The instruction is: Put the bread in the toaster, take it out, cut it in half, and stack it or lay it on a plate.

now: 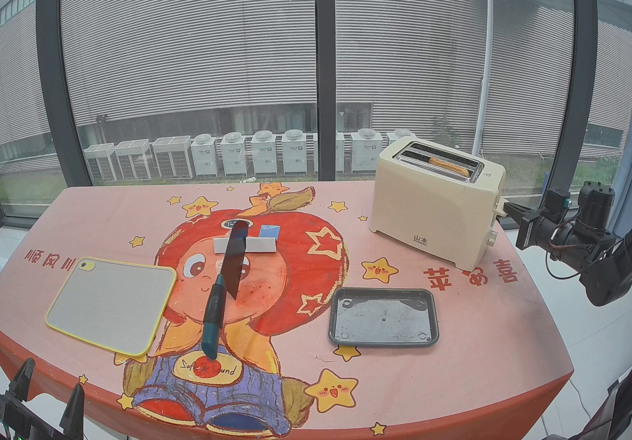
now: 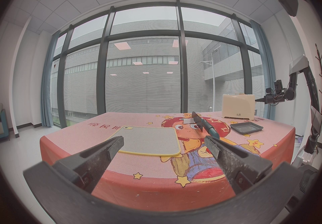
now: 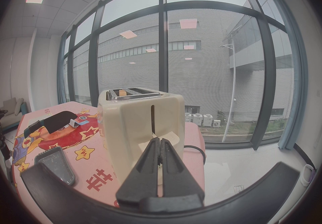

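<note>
A cream toaster (image 1: pixel 438 201) stands at the table's back right with a slice of bread (image 1: pixel 449 166) showing at the top of its near slot. In the right wrist view the bread (image 3: pixel 122 92) just peeks from the toaster (image 3: pixel 134 124). My right gripper (image 1: pixel 508 206) is shut, its tips at the lever (image 3: pixel 167 138) on the toaster's end, which sits low in its slit. A dark knife (image 1: pixel 224 283) with a teal handle leans on a small white rest (image 1: pixel 245 244) mid-table. My left gripper (image 2: pixel 163 141) hangs open before the table's front left corner, holding nothing.
A grey cutting board (image 1: pixel 108 304) with a yellow rim lies at the front left. A dark rectangular tray (image 1: pixel 384 317) sits bare in front of the toaster. Windows run behind the table, and its right edge lies just under my right arm.
</note>
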